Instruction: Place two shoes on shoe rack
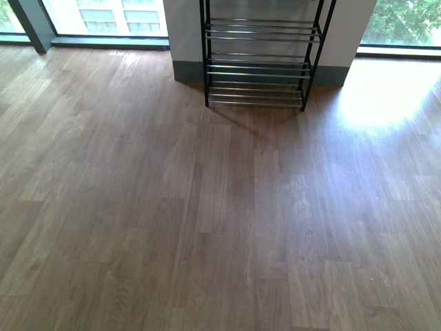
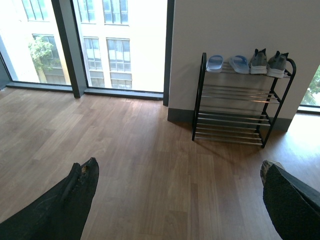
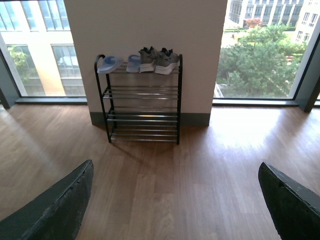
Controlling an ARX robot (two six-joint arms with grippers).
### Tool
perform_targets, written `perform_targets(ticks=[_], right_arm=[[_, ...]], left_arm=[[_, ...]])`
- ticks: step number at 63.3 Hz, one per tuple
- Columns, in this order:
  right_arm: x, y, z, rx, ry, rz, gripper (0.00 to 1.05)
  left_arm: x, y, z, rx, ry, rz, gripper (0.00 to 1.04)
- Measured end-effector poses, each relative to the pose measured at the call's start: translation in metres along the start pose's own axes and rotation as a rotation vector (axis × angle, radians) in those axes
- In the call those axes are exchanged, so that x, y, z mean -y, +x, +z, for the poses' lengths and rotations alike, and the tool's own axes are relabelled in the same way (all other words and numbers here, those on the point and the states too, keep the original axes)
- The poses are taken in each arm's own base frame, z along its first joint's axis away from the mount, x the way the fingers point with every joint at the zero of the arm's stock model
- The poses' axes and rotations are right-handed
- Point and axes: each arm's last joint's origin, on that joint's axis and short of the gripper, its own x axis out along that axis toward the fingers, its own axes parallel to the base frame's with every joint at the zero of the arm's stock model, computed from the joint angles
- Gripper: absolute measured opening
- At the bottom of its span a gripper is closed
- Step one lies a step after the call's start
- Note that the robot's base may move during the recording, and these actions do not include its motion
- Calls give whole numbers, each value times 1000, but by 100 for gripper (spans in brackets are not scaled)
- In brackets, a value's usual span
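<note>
The shoe rack [image 1: 258, 69] stands against the wall at the far middle of the front view, only its lower chrome tiers showing there. In both wrist views the whole shoe rack [image 2: 240, 102] [image 3: 142, 100] shows. On its top tier sit two pale blue slides [image 2: 227, 63] [image 3: 120, 64] and two grey sneakers [image 2: 267, 62] [image 3: 157, 60] side by side. My left gripper [image 2: 177, 167] is open over bare floor, well short of the rack. Open too is my right gripper [image 3: 175, 172], with nothing between its fingers.
Wooden floor [image 1: 207, 221] stretches from me to the rack. Floor-to-ceiling windows [image 2: 100, 45] flank the white wall [image 3: 145, 25] behind the rack, and a bright sun patch [image 1: 386, 96] lies on the floor at the right.
</note>
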Motion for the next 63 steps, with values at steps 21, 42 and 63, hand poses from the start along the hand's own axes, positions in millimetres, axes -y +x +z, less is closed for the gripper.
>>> perform_targets(ticks=[21,42,63], right_arm=[[0,0,0,0,0,0,96],[0,0,0,0,0,0,96],[0,0,0,0,0,0,96]], left_arm=[[0,0,0,0,0,-1,95],[0,0,0,0,0,-1,95],[0,0,0,0,0,-1,95]])
